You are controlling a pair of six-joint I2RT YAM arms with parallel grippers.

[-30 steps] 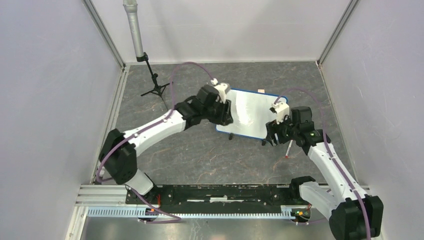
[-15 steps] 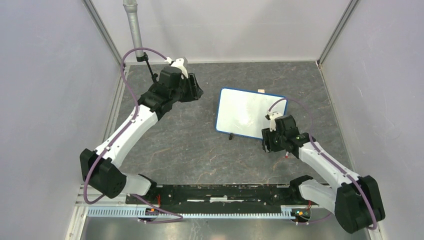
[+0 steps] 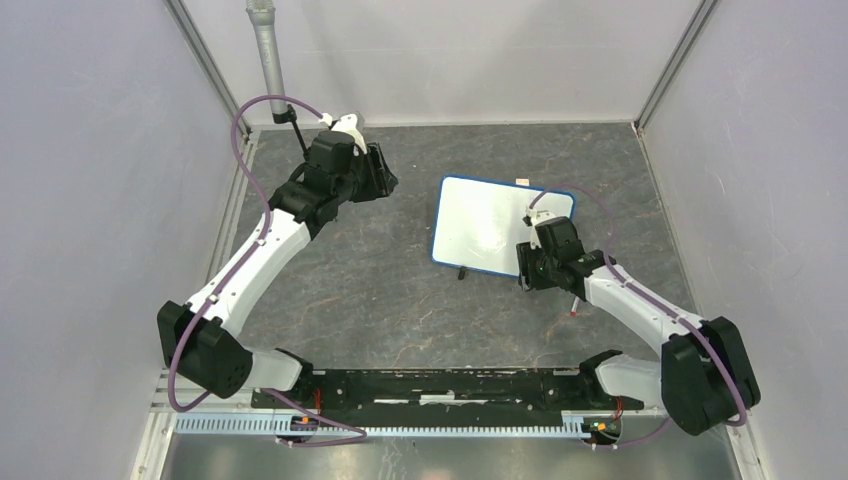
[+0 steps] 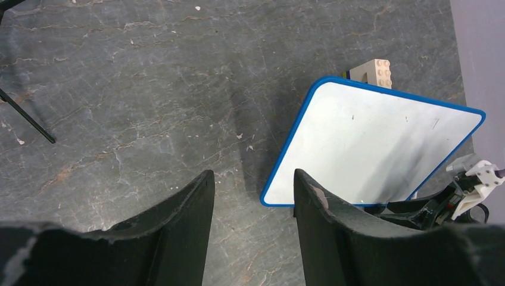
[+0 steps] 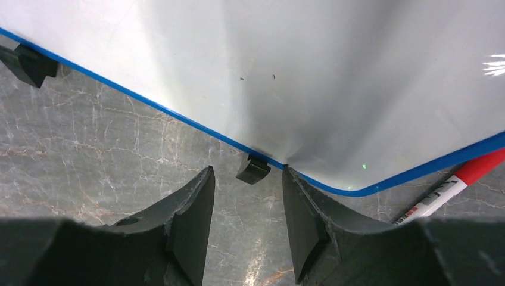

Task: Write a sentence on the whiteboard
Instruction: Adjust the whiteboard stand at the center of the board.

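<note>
Since left jaws withdrew from whiteboard (image 3: 485,225) | right jaws nearer its edge

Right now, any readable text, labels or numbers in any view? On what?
None can be read.
Whiteboard: the face is blank, no lettering, only a few tiny dark specks.
Marker: there is dark print on the white barrel, too small and blurred to read.
</note>
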